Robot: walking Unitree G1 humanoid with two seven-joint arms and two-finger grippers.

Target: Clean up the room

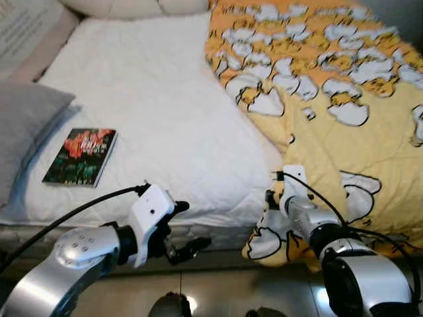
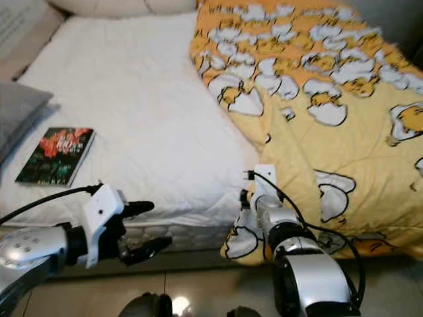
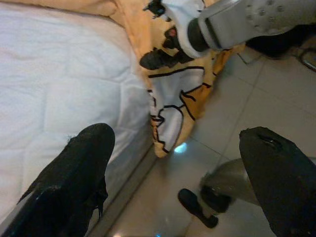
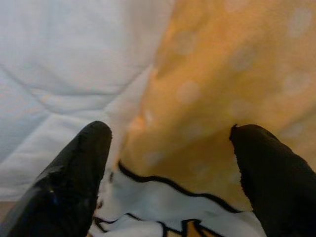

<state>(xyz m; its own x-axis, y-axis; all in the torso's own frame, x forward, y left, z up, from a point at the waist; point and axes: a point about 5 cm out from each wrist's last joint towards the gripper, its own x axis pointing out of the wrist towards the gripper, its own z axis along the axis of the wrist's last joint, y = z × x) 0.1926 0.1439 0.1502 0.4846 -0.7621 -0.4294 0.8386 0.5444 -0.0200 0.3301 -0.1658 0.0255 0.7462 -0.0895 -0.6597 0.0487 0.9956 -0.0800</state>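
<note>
Hands at the edge of the bed

Right hand (image 4: 170, 173), black fingers spread wide, sits at the hanging corner of the yellow duck-print quilt (image 1: 357, 125), one finger on each side of the fold, at the bed's near edge. Left hand (image 1: 187, 231), also spread, hovers just off the white quilted mattress (image 1: 152, 99) above the tiled floor (image 3: 256, 108). A dark paperback book with red cover art (image 1: 80, 156) lies on the mattress beside a grey pillow (image 1: 23, 125).
</note>
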